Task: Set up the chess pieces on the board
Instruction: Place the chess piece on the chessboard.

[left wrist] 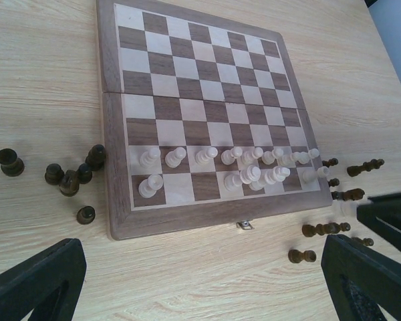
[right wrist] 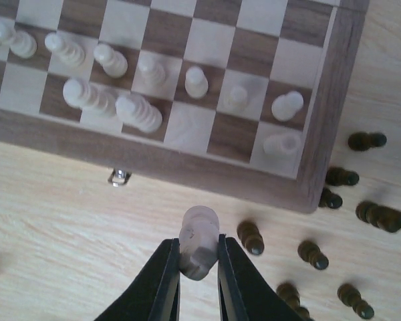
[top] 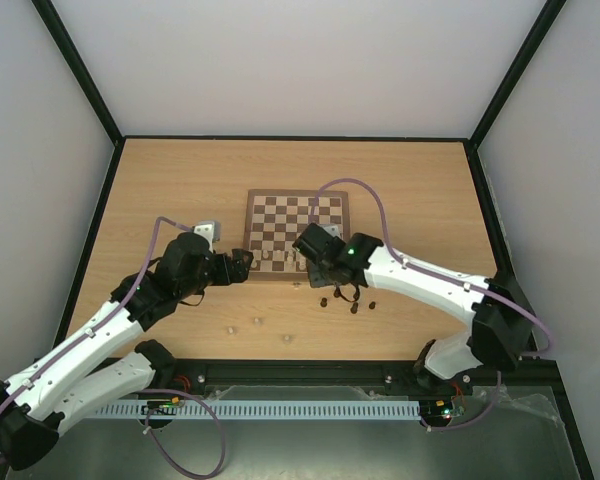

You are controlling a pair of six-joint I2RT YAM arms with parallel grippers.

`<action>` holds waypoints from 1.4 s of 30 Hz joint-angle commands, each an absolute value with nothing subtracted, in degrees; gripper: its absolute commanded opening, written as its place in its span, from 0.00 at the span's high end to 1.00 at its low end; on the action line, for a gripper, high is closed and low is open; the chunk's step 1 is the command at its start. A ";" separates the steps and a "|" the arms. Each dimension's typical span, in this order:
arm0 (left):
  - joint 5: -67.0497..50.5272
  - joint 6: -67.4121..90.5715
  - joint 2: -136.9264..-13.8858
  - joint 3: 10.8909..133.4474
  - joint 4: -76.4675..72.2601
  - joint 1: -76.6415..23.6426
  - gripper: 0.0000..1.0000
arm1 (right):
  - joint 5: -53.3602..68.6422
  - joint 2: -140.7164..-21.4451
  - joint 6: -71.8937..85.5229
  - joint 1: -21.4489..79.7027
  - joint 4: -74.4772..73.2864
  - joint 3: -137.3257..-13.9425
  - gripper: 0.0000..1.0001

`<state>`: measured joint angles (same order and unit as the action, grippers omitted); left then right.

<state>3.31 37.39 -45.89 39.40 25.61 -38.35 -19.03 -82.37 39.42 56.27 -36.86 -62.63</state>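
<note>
The board (top: 297, 272) lies mid-table, with cream chess pieces (left wrist: 247, 167) crowded on its two nearest rows. They all stand upright. Dark chess pieces (top: 355, 303) lie scattered on the table off the board's near right corner (right wrist: 314, 254), and a few more stand off its left side (left wrist: 70, 180). My right gripper (right wrist: 199, 253) is shut on a cream piece (right wrist: 199, 231), held above the table just in front of the board's near edge. My left gripper (left wrist: 200, 274) is open and holds nothing, high over the table before the board's near left part.
A small metal clasp (right wrist: 119, 177) sticks out of the board's near edge. Three loose cream pieces (top: 258, 321) lie on the table between the arms. A black frame (top: 100, 230) and pale walls enclose the tabletop.
</note>
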 commanded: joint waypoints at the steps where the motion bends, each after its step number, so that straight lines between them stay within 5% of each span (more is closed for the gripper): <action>1: 4.22 36.07 -46.49 41.12 25.11 -38.41 0.01 | -16.94 -87.26 33.45 53.18 -38.78 -67.06 0.85; 42: 3.82 35.53 -47.80 41.39 24.48 -37.99 0.00 | -12.64 -99.35 27.87 44.56 -33.28 -67.98 0.85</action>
<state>3.31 36.36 -47.35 39.59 25.52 -38.22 -13.45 -98.13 28.71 44.88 -32.58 -68.62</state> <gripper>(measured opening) 0.994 0.153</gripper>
